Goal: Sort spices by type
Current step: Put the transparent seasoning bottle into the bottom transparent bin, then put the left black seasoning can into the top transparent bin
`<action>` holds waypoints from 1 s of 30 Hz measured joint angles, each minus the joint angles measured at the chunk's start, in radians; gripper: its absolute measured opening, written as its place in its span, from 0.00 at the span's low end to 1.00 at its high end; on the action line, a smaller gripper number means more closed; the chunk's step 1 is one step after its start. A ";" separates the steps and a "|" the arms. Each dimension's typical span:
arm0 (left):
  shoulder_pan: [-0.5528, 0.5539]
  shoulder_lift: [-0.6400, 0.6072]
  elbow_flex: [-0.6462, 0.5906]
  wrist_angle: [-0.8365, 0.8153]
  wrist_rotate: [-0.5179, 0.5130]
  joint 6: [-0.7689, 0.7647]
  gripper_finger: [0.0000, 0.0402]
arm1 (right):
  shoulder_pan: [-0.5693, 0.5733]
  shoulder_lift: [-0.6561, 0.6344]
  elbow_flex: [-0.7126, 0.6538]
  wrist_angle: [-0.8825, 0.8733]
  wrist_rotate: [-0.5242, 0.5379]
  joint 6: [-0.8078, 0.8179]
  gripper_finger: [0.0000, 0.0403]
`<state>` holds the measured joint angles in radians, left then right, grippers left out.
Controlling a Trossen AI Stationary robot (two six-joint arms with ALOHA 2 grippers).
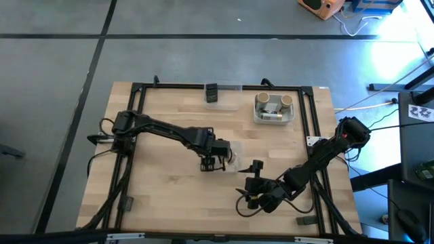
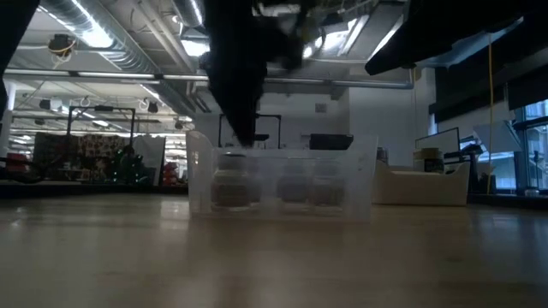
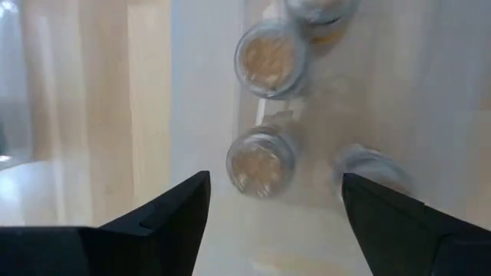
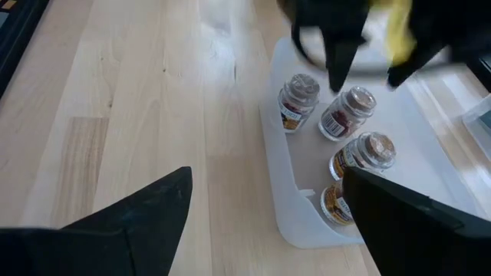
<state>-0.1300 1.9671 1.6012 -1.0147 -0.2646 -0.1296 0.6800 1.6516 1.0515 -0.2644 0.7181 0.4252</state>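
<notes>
Several small round glass spice jars (image 4: pixel 347 113) with clear tops stand upright in a shallow clear bin (image 4: pixel 280 192) near the table's middle. My left gripper (image 3: pixel 276 180) hangs open above them, fingers pointing down, one jar (image 3: pixel 259 159) below the gap between its fingers. In the high view it (image 1: pixel 211 165) is over the bin's left part, and in the low view it (image 2: pixel 240 128) comes down onto the bin (image 2: pixel 278 184). My right gripper (image 4: pixel 267 172) is open, just to the near right of the bin (image 1: pixel 254 175), and looks toward it.
A second clear bin (image 1: pixel 274 108) with tan-topped jars sits toward the far right. A dark boxy container (image 1: pixel 211 95) stands in a clear bin at the far edge. Black frame rails (image 1: pixel 135 135) run along the table's sides. Bare wood (image 1: pixel 163 190) lies to the near left.
</notes>
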 joint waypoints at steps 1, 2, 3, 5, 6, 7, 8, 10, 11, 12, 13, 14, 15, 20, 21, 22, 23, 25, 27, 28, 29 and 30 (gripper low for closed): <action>-0.008 -0.013 0.015 -0.018 0.000 -0.005 0.69 | 0.000 0.000 0.000 0.000 0.000 0.000 0.83; -0.018 -0.029 0.027 -0.037 0.000 -0.015 0.69 | 0.000 0.000 0.000 0.000 0.000 0.000 0.83; -0.028 -0.042 0.040 -0.056 0.000 -0.022 0.69 | 0.000 0.000 0.000 -0.001 -0.001 0.000 0.83; -0.054 -0.078 0.060 -0.093 0.000 -0.046 0.69 | 0.000 0.000 0.000 0.000 -0.002 0.000 0.83; -0.069 -0.100 0.066 -0.112 -0.001 -0.057 0.69 | 0.000 0.000 0.000 -0.001 -0.002 0.000 0.83; -0.086 -0.120 0.069 -0.126 0.000 -0.070 0.69 | 0.000 0.000 0.000 0.001 -0.002 0.000 0.83; -0.103 -0.142 0.069 -0.140 0.005 -0.074 0.69 | 0.000 0.000 0.000 0.001 -0.003 0.000 0.83; -0.145 -0.184 0.069 -0.179 0.010 -0.101 0.69 | 0.000 0.000 0.000 0.005 -0.003 0.000 0.83; -0.167 -0.202 0.069 -0.198 0.011 -0.125 0.69 | 0.000 0.000 0.000 0.006 -0.003 0.000 0.83; -0.190 -0.220 0.069 -0.219 0.010 -0.153 0.69 | 0.000 0.000 0.000 0.009 -0.003 0.000 0.83; -0.213 -0.235 0.069 -0.241 0.012 -0.187 0.69 | 0.000 0.000 0.000 0.013 -0.003 -0.001 0.83; -0.238 -0.251 0.069 -0.261 0.012 -0.224 0.69 | 0.000 0.000 0.000 0.016 -0.003 -0.003 0.83; -0.264 -0.263 0.069 -0.279 0.012 -0.257 0.69 | 0.000 0.000 0.000 0.021 -0.003 -0.004 0.83; -0.415 -0.282 0.069 -0.366 0.011 -0.406 0.69 | 0.000 0.000 0.000 0.035 -0.003 -0.003 0.83; -0.447 -0.282 0.068 -0.383 0.013 -0.428 0.69 | 0.000 0.000 0.000 0.037 -0.003 -0.003 0.83; -0.478 -0.282 0.067 -0.393 0.012 -0.454 0.69 | 0.000 0.000 0.000 0.042 -0.003 -0.004 0.83; -0.508 -0.283 0.062 -0.393 0.012 -0.482 0.69 | 0.000 0.000 0.000 0.048 -0.003 -0.004 0.83; -0.562 -0.283 0.053 -0.397 0.014 -0.545 0.69 | 0.000 0.000 0.000 0.065 -0.003 -0.004 0.83; -0.610 -0.283 0.046 -0.398 0.013 -0.628 0.69 | 0.000 0.000 0.000 0.086 -0.003 -0.005 0.83; -0.632 -0.283 0.042 -0.401 0.014 -0.675 0.69 | 0.000 0.000 0.000 0.095 -0.003 -0.004 0.83; -0.653 -0.283 0.040 -0.403 0.017 -0.720 0.69 | 0.000 0.000 0.000 0.099 -0.003 -0.004 0.83; -0.675 -0.283 0.036 -0.403 0.022 -0.767 0.69 | 0.000 0.000 0.000 0.103 -0.003 -0.005 0.83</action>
<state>-0.8054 1.6844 1.6371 -1.4177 -0.2425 -0.8964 0.6800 1.6520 1.0519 -0.1618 0.7151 0.4206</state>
